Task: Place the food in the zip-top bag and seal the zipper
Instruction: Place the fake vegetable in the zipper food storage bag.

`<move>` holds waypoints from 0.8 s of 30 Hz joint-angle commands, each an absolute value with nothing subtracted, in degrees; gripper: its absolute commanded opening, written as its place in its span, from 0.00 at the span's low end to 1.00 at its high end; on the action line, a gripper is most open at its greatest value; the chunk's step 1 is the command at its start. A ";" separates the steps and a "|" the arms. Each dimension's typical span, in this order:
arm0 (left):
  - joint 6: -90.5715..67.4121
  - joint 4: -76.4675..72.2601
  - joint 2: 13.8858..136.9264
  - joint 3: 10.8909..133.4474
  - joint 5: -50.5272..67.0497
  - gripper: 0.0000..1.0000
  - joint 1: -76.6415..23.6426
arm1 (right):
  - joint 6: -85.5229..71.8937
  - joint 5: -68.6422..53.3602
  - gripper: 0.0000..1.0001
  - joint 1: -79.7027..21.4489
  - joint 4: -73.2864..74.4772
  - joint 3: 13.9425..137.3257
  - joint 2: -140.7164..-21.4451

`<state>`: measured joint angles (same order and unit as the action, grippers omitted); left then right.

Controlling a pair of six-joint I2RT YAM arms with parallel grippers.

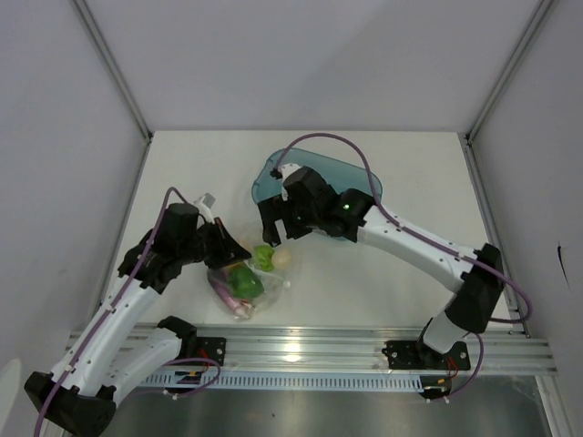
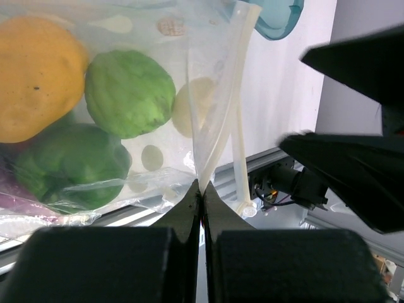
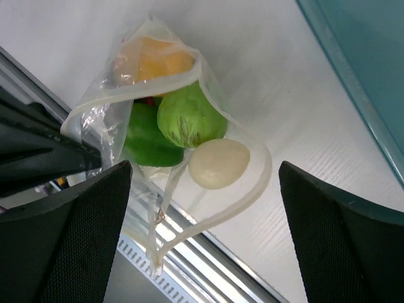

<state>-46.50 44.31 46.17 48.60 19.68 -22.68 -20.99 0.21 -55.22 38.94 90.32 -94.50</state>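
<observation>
Tabletop (image 1: pixel 392 264): teal tray (image 1: pixel 364 177) at rear; zip-top bag (image 1: pixel 239 289) near front edge, mouth gaping; left hand (image 2: pixel 201 189) pinching its edge; right hand (image 1: pixel 276 233) spread wide above mouth; green pepper (image 3: pixel 145 144), light green vegetable (image 3: pixel 189 117), yellow-orange piece (image 3: pixel 151 63) inside; white egg (image 3: pixel 219 163) at mouth

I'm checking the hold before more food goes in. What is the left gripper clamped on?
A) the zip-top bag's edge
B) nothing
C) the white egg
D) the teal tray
A: the left wrist view shows the left gripper pinched shut on the clear film of the zip-top bag.
</observation>
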 commanded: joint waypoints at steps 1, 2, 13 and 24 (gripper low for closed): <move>-46.67 44.91 45.44 52.12 18.46 0.01 -22.24 | -24.43 2.39 0.99 -55.37 34.73 85.27 -84.75; -47.19 45.52 45.18 53.16 17.06 0.00 -22.24 | -24.87 2.03 0.99 -55.63 33.59 81.25 -82.73; -54.93 45.17 42.71 56.95 13.98 0.01 -22.24 | -23.48 2.18 0.95 -62.39 9.32 48.44 -57.22; -59.06 42.80 41.84 55.11 15.55 0.01 -22.24 | -20.39 11.33 0.84 -70.49 -10.00 44.38 -66.16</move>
